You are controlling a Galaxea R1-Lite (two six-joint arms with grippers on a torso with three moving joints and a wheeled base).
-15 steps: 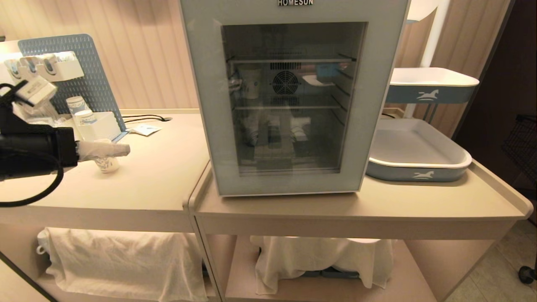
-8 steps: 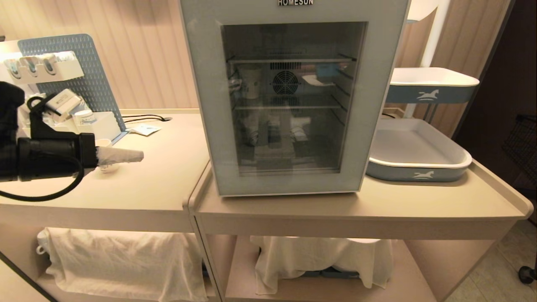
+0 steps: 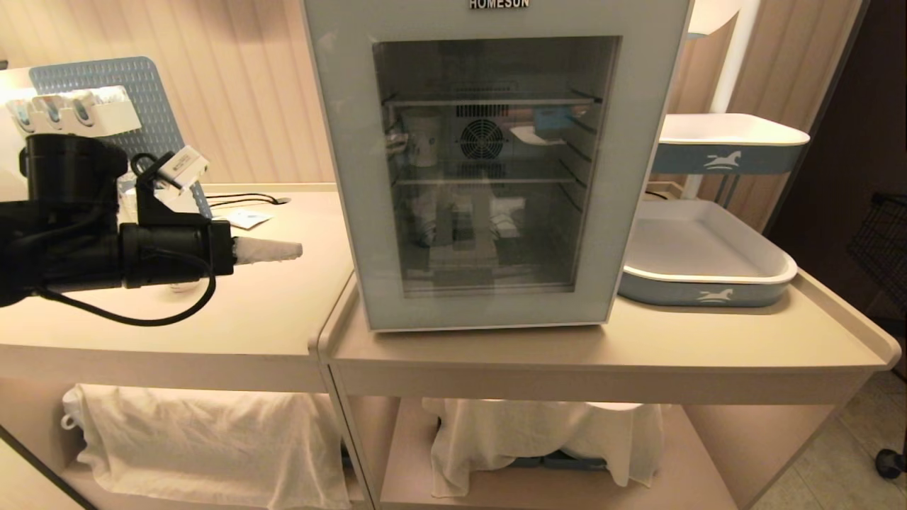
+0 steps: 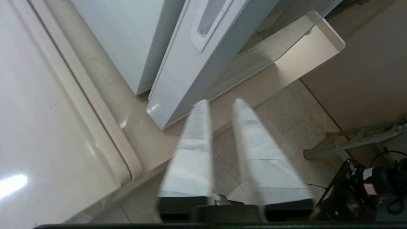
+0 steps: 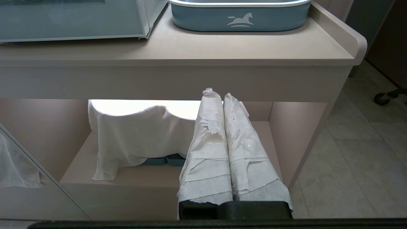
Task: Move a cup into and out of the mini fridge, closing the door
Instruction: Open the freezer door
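White-wrapped left pincer [image 3: 296, 249], empty and slightly parted, had left the counter [image 3: 269, 312] toward the closed door [image 3: 489, 170] handle; right pincer [image 5: 218, 94] together

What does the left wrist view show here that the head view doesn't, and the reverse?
Only the left wrist view: the door's recessed slot handle on its edge, and a gap between the left gripper's fingertips. Only the head view: the fridge's glass front, shelves and fan, plus the blue tray. Both: the mini fridge with its door shut, and that gripper empty.
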